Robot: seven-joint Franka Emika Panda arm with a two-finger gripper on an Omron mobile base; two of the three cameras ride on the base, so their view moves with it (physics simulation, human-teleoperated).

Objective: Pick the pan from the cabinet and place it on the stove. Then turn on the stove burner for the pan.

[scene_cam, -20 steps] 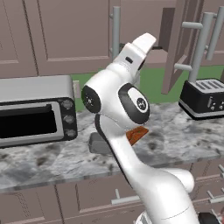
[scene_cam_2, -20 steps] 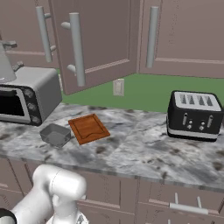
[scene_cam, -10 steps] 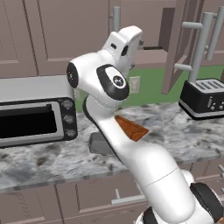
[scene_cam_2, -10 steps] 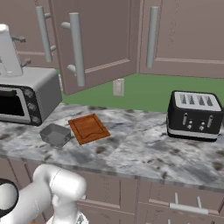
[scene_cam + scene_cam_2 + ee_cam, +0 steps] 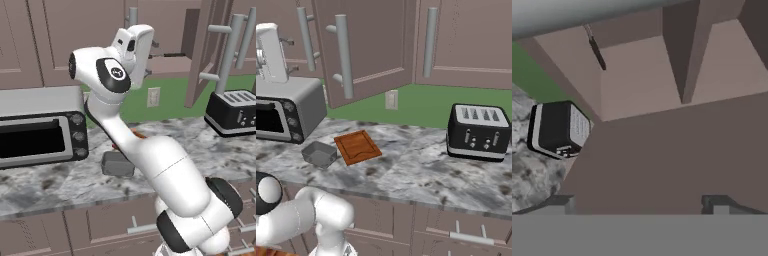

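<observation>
Two appliances flank the raised arm

On the table stand a toaster oven, black toaster, small grey tin and wooden board. The pincer, wide open and empty, faces the open cabinet, where the pan's thin handle shows far off.

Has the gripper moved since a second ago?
Yes. In the left base view the gripper has swung left and slightly up, from near the open cabinet door toward the wall outlet.

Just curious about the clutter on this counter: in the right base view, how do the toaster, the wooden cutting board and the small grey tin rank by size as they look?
1. Toaster, clearly the largest.
2. Wooden cutting board.
3. Small grey tin, somewhat smaller than the board beside it.
</observation>
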